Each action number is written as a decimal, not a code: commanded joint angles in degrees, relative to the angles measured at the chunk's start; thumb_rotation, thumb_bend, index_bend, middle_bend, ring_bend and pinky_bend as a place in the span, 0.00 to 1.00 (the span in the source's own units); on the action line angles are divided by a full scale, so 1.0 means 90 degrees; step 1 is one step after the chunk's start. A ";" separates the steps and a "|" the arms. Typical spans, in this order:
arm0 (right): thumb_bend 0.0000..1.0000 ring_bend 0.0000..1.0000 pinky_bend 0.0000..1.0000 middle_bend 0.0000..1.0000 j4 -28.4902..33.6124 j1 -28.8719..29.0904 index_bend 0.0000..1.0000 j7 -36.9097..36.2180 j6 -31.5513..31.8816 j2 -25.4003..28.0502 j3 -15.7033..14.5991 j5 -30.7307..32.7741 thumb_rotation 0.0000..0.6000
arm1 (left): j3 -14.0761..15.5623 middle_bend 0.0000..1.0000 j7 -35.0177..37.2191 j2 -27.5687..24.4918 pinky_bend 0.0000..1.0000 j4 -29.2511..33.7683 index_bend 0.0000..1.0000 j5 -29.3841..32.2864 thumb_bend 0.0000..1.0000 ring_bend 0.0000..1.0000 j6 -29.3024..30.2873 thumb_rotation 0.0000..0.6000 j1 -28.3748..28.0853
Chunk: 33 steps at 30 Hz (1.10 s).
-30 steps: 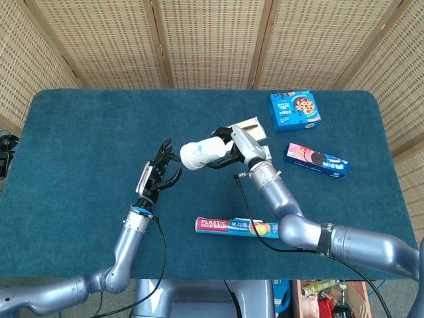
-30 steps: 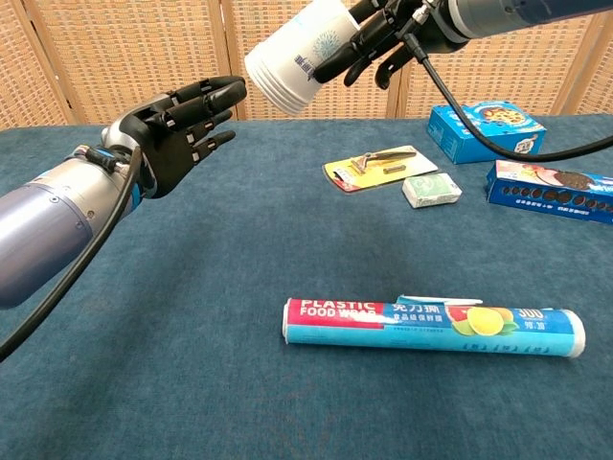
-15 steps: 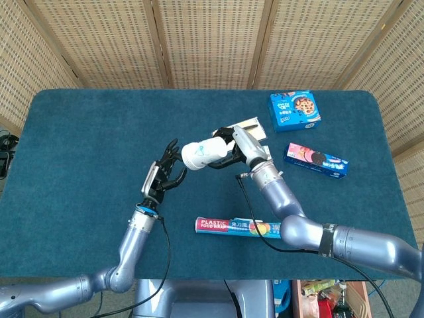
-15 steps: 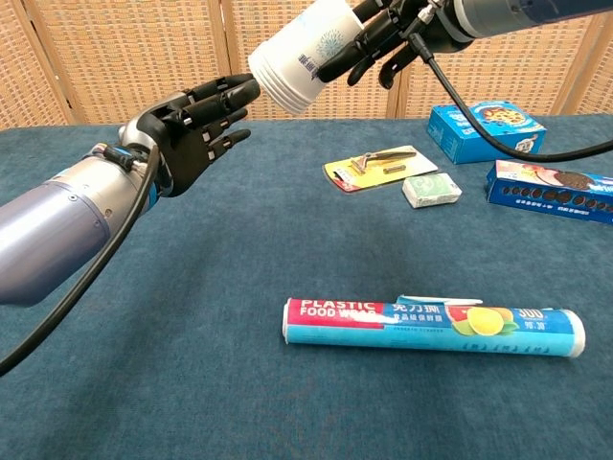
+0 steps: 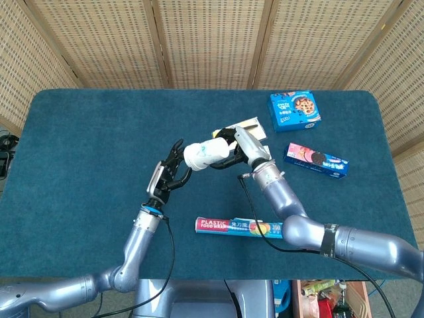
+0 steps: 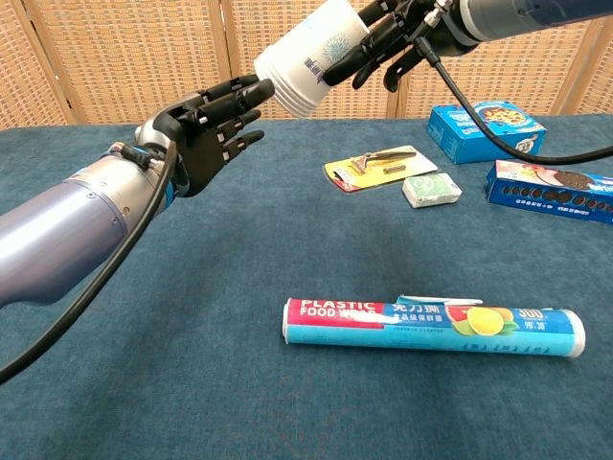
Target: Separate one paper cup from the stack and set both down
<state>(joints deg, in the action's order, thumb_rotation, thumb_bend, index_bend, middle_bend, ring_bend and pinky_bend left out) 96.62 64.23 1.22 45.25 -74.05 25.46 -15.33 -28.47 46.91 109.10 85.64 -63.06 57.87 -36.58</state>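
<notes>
Above table, right hand (image 6: pixel 388 38) gripping cup stack (image 6: pixel 306 59), left hand (image 6: pixel 215 129) fingers spread, "PLASTIC FOOD WRAP" roll (image 6: pixel 433 327).

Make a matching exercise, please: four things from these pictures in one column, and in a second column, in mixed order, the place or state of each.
Things:
1. paper cup stack
2. food wrap roll
3. left hand
4. razor card

Places or states:
A. lies flat on the table, nearest the chest camera
B. fingers spread, reaching toward the cups' rim
C. held in the air by the right hand, tilted
D. lies on the table beside a small white packet

Pairs: 1-C, 2-A, 3-B, 4-D
</notes>
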 commanded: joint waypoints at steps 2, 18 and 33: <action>0.26 0.48 0.73 0.62 -0.0012 -0.0012 0.75 -0.0012 -0.0016 0.0018 -0.0013 -0.0025 1.00 | 0.0001 0.02 -0.0026 0.0038 0.00 -0.0025 0.55 0.0003 0.42 0.00 0.0013 1.00 -0.0010; 0.26 0.48 0.73 0.62 0.0217 -0.0094 0.75 -0.0101 0.0018 0.0181 -0.0027 -0.0148 1.00 | -0.0094 0.03 -0.0135 0.0087 0.00 0.0080 0.60 0.0024 0.43 0.00 -0.0010 1.00 -0.0108; 0.26 0.48 0.73 0.62 0.0154 -0.0226 0.75 -0.0196 0.0015 0.0338 -0.0068 -0.0180 1.00 | 0.0171 0.03 -0.0108 -0.0077 0.00 0.0254 0.62 -0.0135 0.43 0.00 0.0268 1.00 0.0255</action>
<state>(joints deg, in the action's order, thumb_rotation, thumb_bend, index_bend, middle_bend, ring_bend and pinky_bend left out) 98.03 62.27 -0.50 45.41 -71.07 24.89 -16.88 -27.14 45.82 108.58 87.91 -64.13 60.11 -34.51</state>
